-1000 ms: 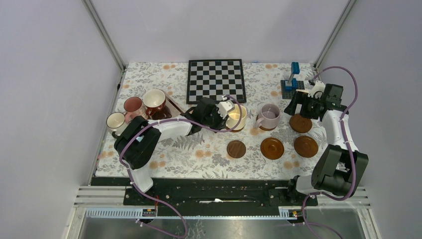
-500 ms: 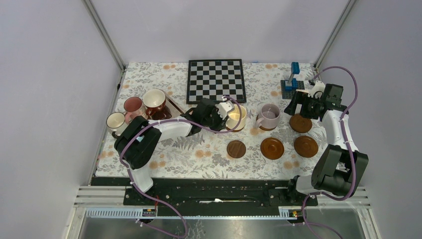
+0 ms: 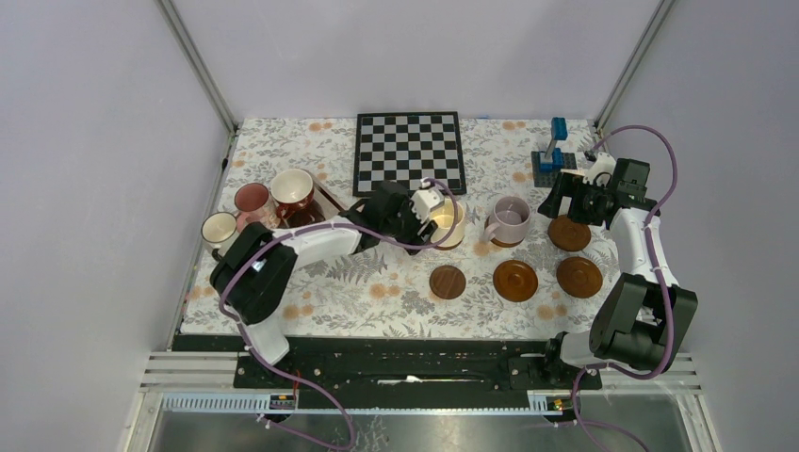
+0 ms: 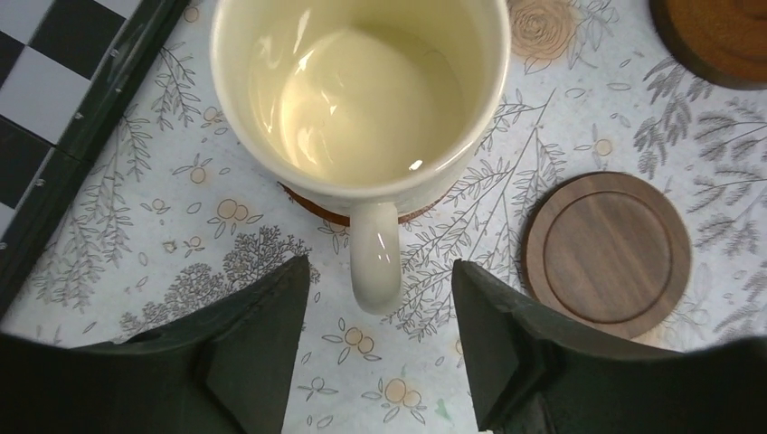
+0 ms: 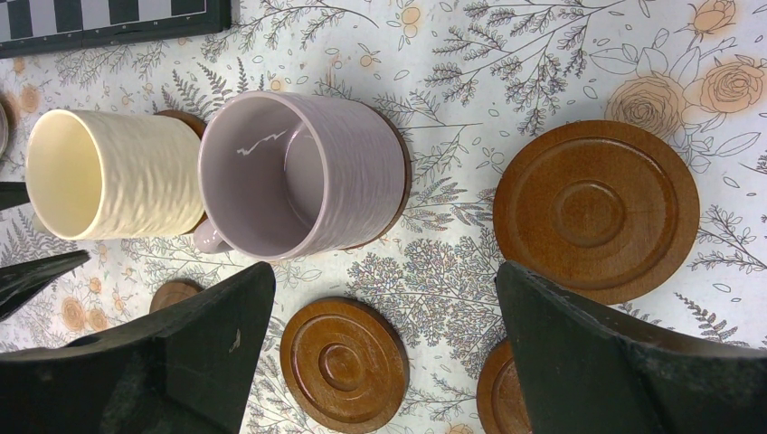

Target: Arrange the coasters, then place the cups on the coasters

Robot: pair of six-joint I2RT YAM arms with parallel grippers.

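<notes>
I read this placement as done: cream-yellow ceramic mug sits on round reddish-brown wooden coaster near counter centre, left hand apart astride its handle; next, back off toward white dark-rimmed mug at 9 o'clock.

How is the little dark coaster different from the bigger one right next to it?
The little coaster is smaller across than the big coaster. The little one is dark brown; the big one is orange-brown. The little one is flat inside its rim; the big one has a round dip in its middle. Both are round, wooden and have no cup on them.
</notes>
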